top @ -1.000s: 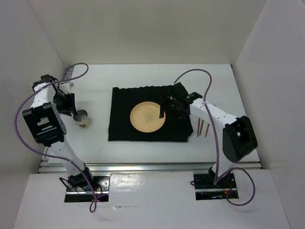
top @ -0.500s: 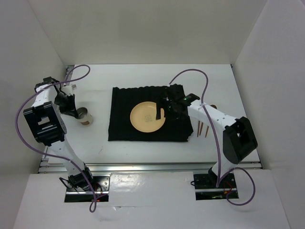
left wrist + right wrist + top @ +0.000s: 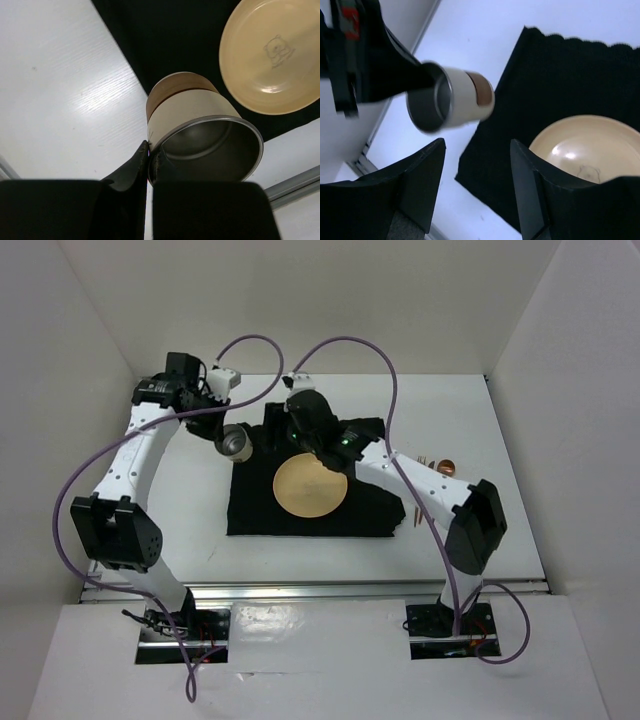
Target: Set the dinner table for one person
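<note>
Currently the left hand [image 3: 149, 150] is gripping a cup [image 3: 200, 132]: in the left wrist view its two black fingers are pressing together on the wall of the cup at the rim, one finger outside and one just inside the mouth. The cup is having a cream body, a brown band at the base and a grey metal inside. It is tilting far over, almost on its side, and it is seeming to hang in the air, not standing on anything. In the top view it is showing in the upper middle-left of the frame, at the upper left corner of the black ribbed mat [image 3: 255, 502]. The mat is lying flat on the white bench [image 3: 200, 522], which is filling the middle of the top view, with a silver rail along its lower edge. A round tan plate [image 3: 311, 487] is resting on the mat, near the centre of it, and a small drawing is showing on the plate in the left wrist view. The right hand [image 3: 477, 145] is hanging open, its two fingers standing well apart with nothing between them. In the right wrist view the cup is appearing in the upper left of the frame, just beyond these fingers, and the plate in the lower right. On the right side of the top view, a small copper-coloured piece [image 3: 443, 462] is lying on the bench beside the right arm, too small to name.
</note>
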